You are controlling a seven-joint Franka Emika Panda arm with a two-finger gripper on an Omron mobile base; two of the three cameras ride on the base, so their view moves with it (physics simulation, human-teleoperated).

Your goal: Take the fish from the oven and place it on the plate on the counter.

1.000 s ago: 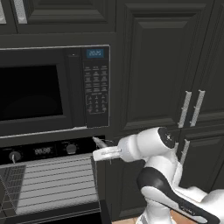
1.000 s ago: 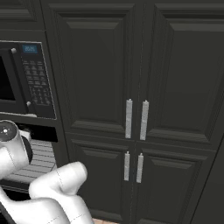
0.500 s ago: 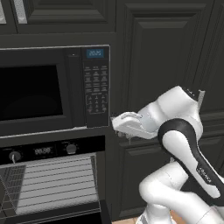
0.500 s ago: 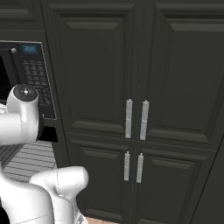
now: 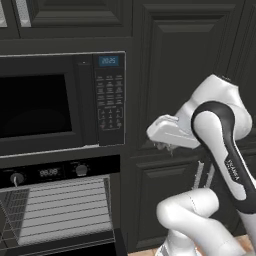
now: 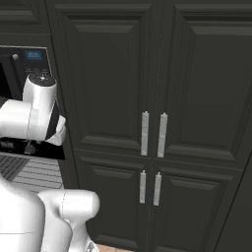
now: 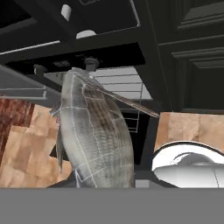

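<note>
In the hand view the fish (image 7: 94, 135), grey and scaled with a thin fin, stands large and close between my fingers. My gripper (image 5: 167, 145) is shut on the fish and hangs in the air in front of a dark cabinet door, to the right of the microwave and above the oven. The oven (image 5: 55, 210) sits at the lower left with its door down and its light grey rack showing, and its rack (image 7: 120, 83) also appears behind the fish. The plate and the counter are out of view.
A black microwave (image 5: 50, 105) with a keypad sits above the oven. Tall dark cabinets with silver handles (image 6: 152, 134) fill the right side. The oven's lowered door (image 5: 75, 245) juts out below. Wooden floor (image 7: 26, 148) lies under the hand.
The arm has swung up and to the right, carrying the hand from beside the oven's control panel to the cabinet front right of the microwave. The grip has stayed the same.
</note>
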